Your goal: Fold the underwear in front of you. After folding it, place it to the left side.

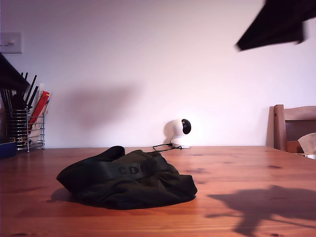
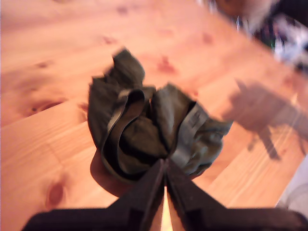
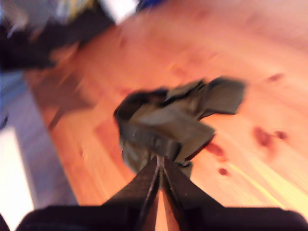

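The underwear (image 1: 127,178) lies crumpled on the table (image 1: 237,168), not yet folded, and my first claw (image 2: 165,169) and my second claw (image 3: 159,163) hang above it, both closed and empty, probably to approach.

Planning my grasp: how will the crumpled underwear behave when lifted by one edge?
The underwear lies in a slumped, creased heap, so it will probably drape and unfurl. It looks thin, likely light. Its wide waistband may hold shape better.
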`<state>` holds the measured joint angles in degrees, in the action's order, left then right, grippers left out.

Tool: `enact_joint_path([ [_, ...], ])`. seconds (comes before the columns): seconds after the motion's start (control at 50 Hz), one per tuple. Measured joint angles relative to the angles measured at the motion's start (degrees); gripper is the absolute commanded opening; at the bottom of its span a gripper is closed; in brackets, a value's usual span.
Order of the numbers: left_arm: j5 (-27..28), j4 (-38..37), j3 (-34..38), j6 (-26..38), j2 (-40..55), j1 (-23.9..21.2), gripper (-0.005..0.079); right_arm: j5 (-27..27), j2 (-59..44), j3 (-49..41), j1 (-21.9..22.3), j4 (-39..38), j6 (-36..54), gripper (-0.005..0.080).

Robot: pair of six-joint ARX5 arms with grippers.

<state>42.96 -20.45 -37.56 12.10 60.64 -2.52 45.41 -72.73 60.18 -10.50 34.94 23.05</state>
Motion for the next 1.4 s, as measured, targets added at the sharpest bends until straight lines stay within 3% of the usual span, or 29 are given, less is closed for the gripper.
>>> enact_joint_path([
  [0.22,-3.0,-0.1,-7.8,1.6,9.9,-2.8,-0.0024,-5.8,-6.9,8.0,-7.0,0.7,10.1,-0.0013],
  [0.42,-4.8,-1.5,-10.1,5.1,12.7,-5.6,-0.0024,-11.6,-14.6,12.0,-11.9,1.2,14.3,-0.0012],
  [0.78,-6.6,-2.1,-10.1,7.3,12.7,-7.5,-0.0024,-13.5,-30.9,29.7,-14.4,14.8,14.5,-0.0012],
  [1.0,-9.0,-1.4,-10.2,7.6,12.8,-7.6,-0.0024,-17.7,-38.4,39.2,-15.9,20.1,14.4,-0.0008],
  [1.2,-9.6,-1.4,-10.2,7.6,15.3,-7.6,-0.0024,-26.7,-41.6,39.8,-19.6,18.3,15.1,0.0251],
  [1.4,-9.6,-1.5,-10.2,7.6,15.7,-7.6,-0.0024,-28.1,-41.9,39.8,-21.7,17.2,16.1,0.0305],
])
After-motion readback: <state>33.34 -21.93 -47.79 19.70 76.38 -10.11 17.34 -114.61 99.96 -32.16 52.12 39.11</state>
